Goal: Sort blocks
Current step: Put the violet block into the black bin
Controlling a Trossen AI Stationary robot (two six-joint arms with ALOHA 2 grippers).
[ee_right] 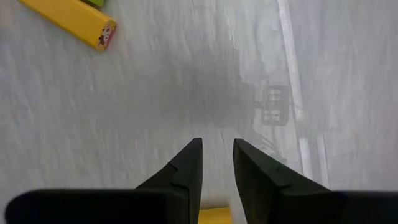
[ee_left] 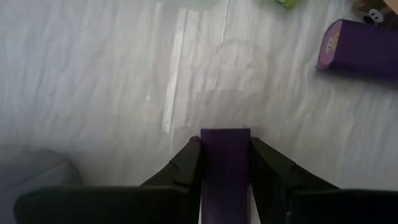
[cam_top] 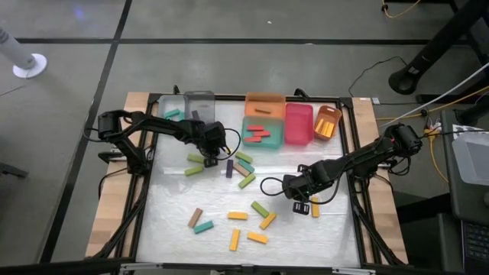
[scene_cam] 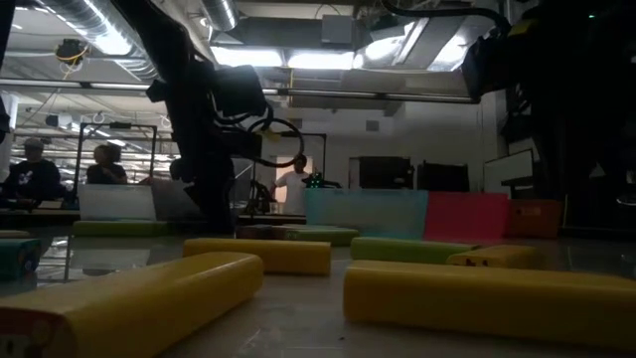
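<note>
My left gripper (ee_left: 225,163) is pinching a purple block (ee_left: 225,168) between its two fingers; the block is sitting lengthwise in the gap and sticking out past the fingertips. From overhead, that gripper (cam_top: 212,139) is hanging over the back left part of the table (cam_top: 176,221), just in front of the grey bin (cam_top: 199,103) and left of the teal bin (cam_top: 263,131). Another purple block (cam_top: 229,168) is lying on the white surface nearby, among a few olive green blocks (cam_top: 245,181).

My right gripper (ee_right: 216,163) is sitting low over the white surface with its fingers drawn close together, leaving only a narrow gap. A bit of yellow is showing between them at the very base, but I cannot tell whether they are actually clamping it. From above, this gripper (cam_top: 299,200) is positioned toward the right side of the table, just beside a yellow block (cam_top: 315,206).

The remaining blocks are lying scattered across the front half: several yellow ones (cam_top: 257,237), a teal one (cam_top: 203,227) and a brown one (cam_top: 195,217). Red blocks (cam_top: 257,136) are resting in the teal bin, with orange (cam_top: 264,103) and pink (cam_top: 299,124) bins beside it.
</note>
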